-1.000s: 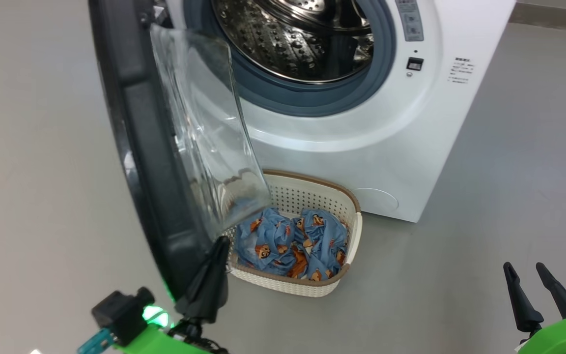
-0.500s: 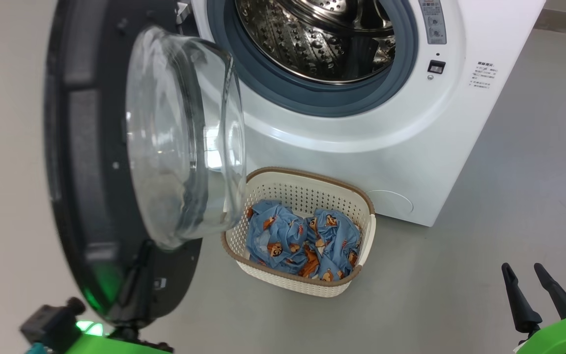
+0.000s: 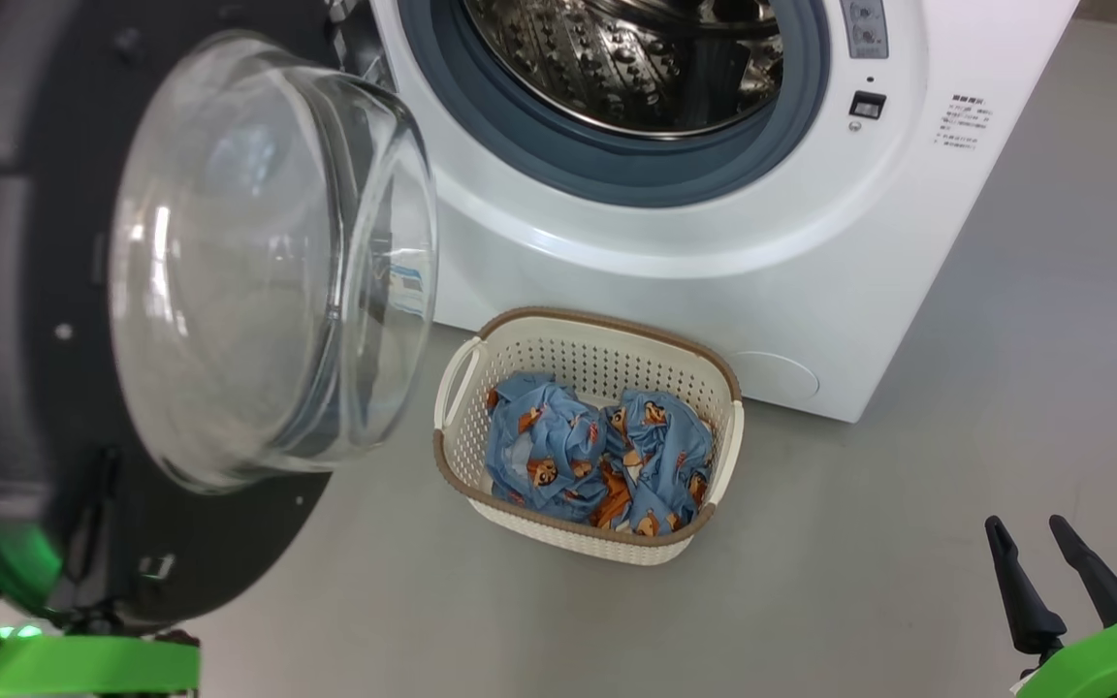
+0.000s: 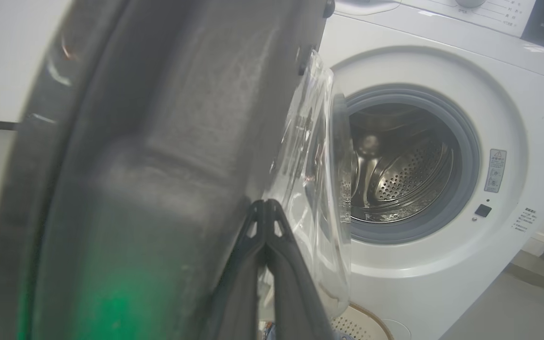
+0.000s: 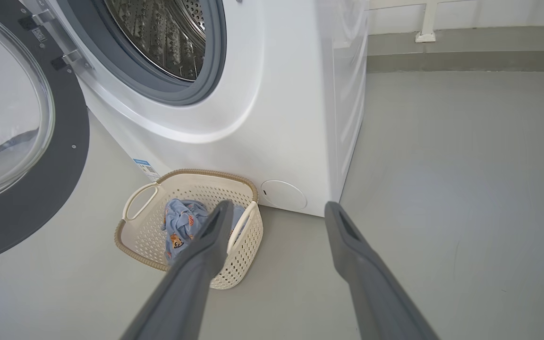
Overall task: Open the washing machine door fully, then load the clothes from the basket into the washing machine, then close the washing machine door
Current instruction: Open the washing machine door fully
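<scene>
Door-opening step, seen from the robot's own head and wrists. The door [image 3: 229,262] hangs wide to the left of the washer [image 3: 675,281], inner face and glass bowl turned outward, and the drum [image 3: 636,58] is exposed. The left gripper [image 4: 266,208] has its fingers pressed together, holding nothing, with the tips against the door's dark inner rim just beside the glass. The right gripper [image 3: 1026,528] waits low at the right with its fingers apart and empty. The basket [image 3: 607,325] stands on the floor against the washer's front, and the clothes [image 3: 597,456] are bunched inside it.

To finish well, the push should probably stay on the rim, not the glass, and follow the hinge's arc until the door stops. The arm should then back away before any reach for the basket.

A second ago the door stood nearly edge-on, its bowl overhanging the basket's left end. It has since swung further out, uncovering the left handle. Basket, clothes and right gripper are unmoved, and the head view has shifted slightly.
</scene>
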